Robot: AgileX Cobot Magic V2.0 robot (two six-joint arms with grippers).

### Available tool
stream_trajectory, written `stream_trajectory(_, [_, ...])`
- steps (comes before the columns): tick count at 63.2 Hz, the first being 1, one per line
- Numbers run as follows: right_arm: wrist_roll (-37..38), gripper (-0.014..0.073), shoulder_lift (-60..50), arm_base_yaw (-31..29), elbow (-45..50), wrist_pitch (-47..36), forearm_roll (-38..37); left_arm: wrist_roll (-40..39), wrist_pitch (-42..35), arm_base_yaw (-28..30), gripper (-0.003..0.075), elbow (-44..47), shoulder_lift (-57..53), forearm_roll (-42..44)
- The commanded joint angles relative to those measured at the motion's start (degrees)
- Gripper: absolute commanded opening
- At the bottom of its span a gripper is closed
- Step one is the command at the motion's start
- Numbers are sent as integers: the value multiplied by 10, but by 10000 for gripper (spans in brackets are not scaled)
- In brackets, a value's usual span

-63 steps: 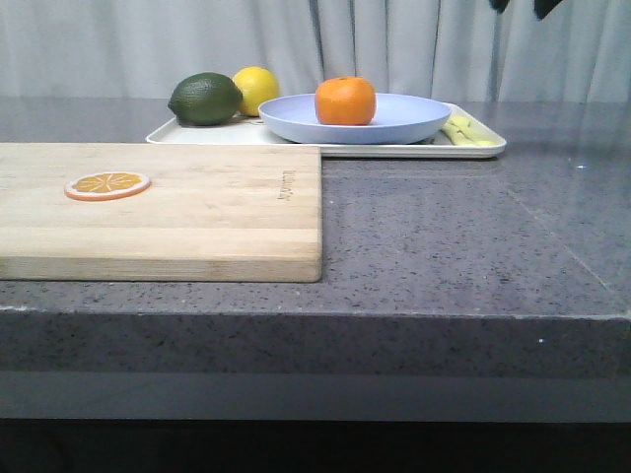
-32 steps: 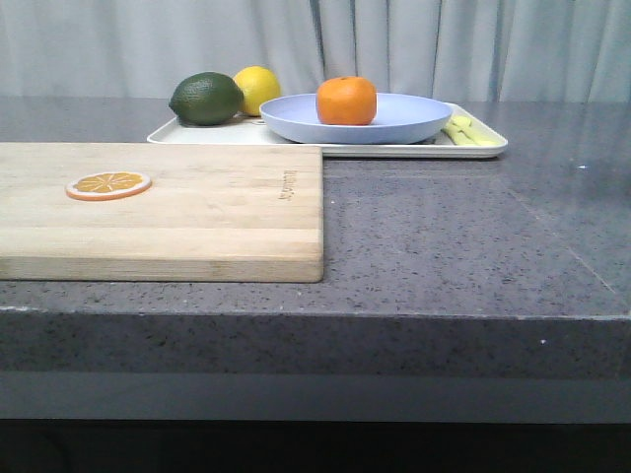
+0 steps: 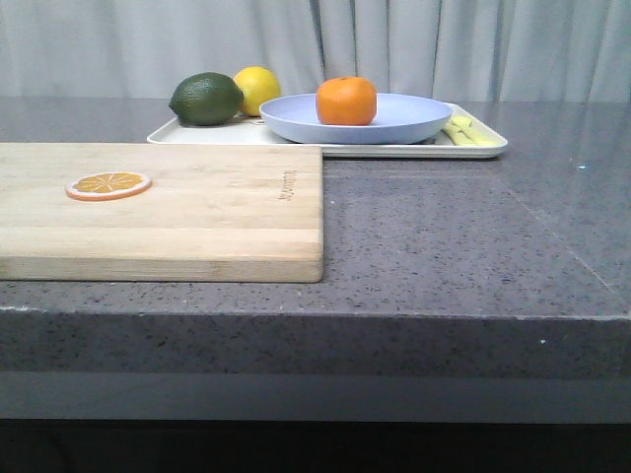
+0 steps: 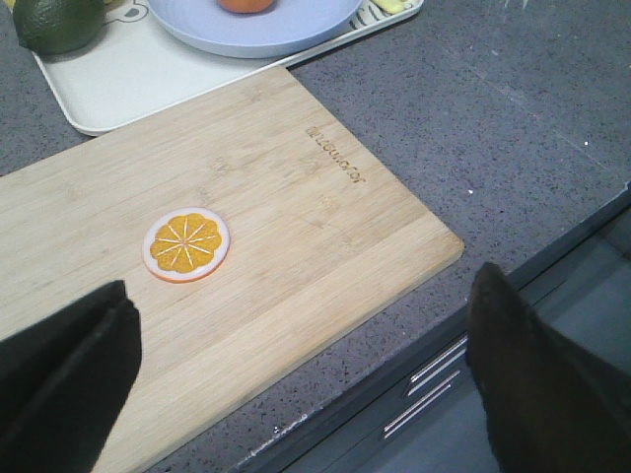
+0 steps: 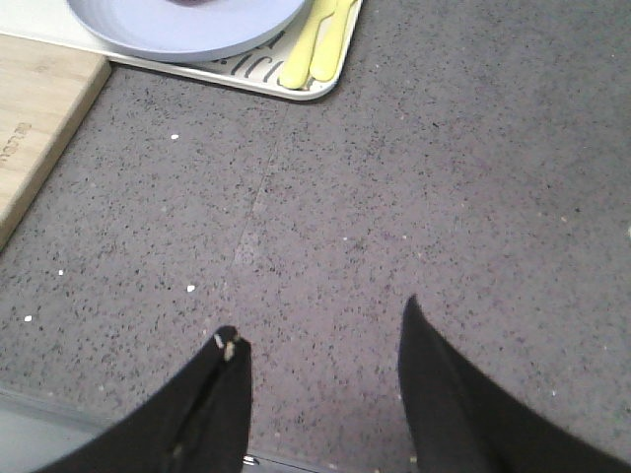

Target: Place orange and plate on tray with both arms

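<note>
In the front view, the orange point(image 3: 346, 101) is sitting in the plate point(image 3: 357, 119), which is resting on the tray point(image 3: 326, 140) at upper centre of the grey table point(image 3: 454, 236). In the left wrist view, the left gripper point(image 4: 301, 379) is hanging with jaws spread wide above a wooden cutting board point(image 4: 237, 246) bearing an orange slice point(image 4: 186, 245). In the right wrist view, the right gripper point(image 5: 322, 340) is hovering over bare table with jaws spread, empty.

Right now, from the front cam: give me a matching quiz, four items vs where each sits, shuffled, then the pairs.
Things:
1. orange
2. plate
3. orange slice
4. yellow-green pieces

Places:
A. on the cutting board
B. right end of the tray, beside the plate
C. on the plate
D. on the tray, holding fruit

Pairs: 1-C, 2-D, 3-A, 4-B
</note>
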Motion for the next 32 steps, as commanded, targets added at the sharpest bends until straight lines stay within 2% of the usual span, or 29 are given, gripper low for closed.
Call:
stream_trajectory(1, [-6,373,-50,0,20,-30,-4,-6,-42,2,652,-15,-2,1])
stream_trajectory(20, [-6,373,-197,0,107,-11,-4,-6,-42,2,652,-15,-2,1])
stream_trajectory(32, [-6,373,-239,0,140,-9,-4,-6,-42,2,652,-15,-2,1])
